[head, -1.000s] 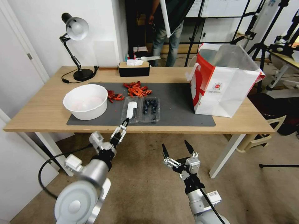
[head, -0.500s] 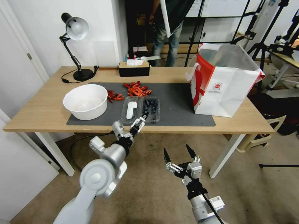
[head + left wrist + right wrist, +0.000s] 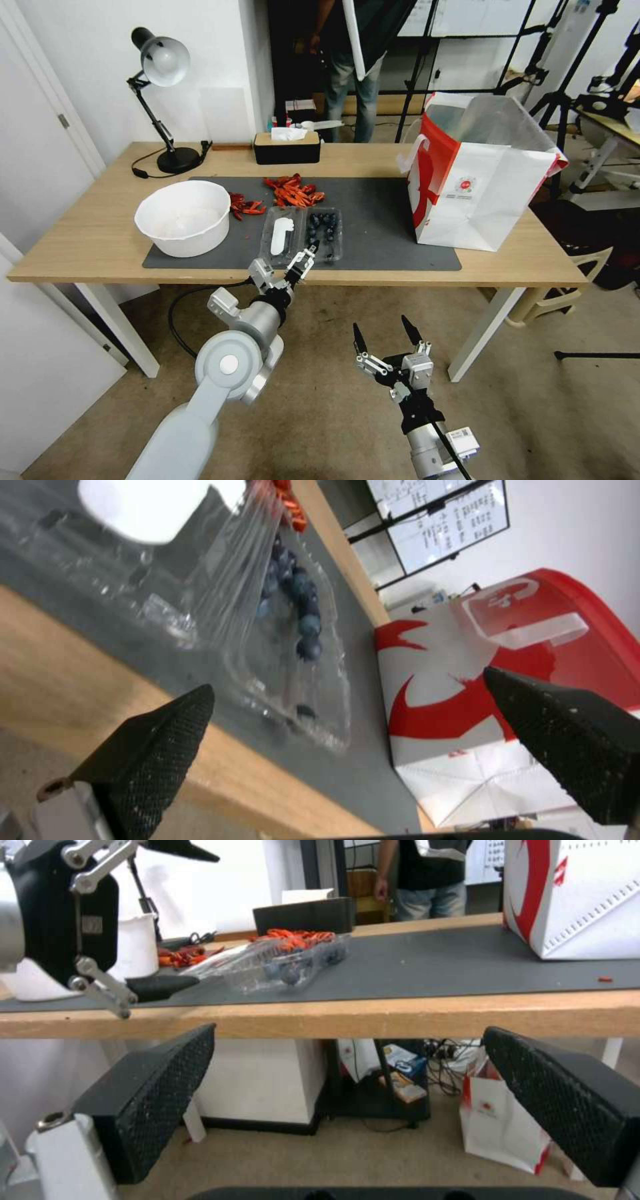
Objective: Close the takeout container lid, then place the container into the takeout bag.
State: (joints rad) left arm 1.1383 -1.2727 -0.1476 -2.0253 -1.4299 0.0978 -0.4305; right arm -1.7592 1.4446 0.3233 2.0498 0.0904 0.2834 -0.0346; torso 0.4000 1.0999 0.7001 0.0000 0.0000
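The takeout container (image 3: 321, 234) lies open flat on the dark mat, blueberries in its right half; the left wrist view shows the takeout container (image 3: 293, 645) up close. Its lid (image 3: 280, 235), with the white label, lies spread to the left. My left gripper (image 3: 301, 260) is open just above the table's front edge, right in front of the container and apart from it. The takeout bag (image 3: 477, 183) stands upright and open at the mat's right end, also seen as takeout bag (image 3: 480, 690). My right gripper (image 3: 383, 333) is held open in front of the table, at about table-top height.
A white bowl (image 3: 184, 217) stands left of the container, red crayfish pieces (image 3: 291, 191) behind it. A black tissue box (image 3: 287, 147) and desk lamp (image 3: 160, 100) stand at the back. The mat (image 3: 387, 220) between container and bag is bare.
My left gripper swung right from in front of the lid to the container's front and moved down. The right gripper sank a little. Container and bag have not moved.
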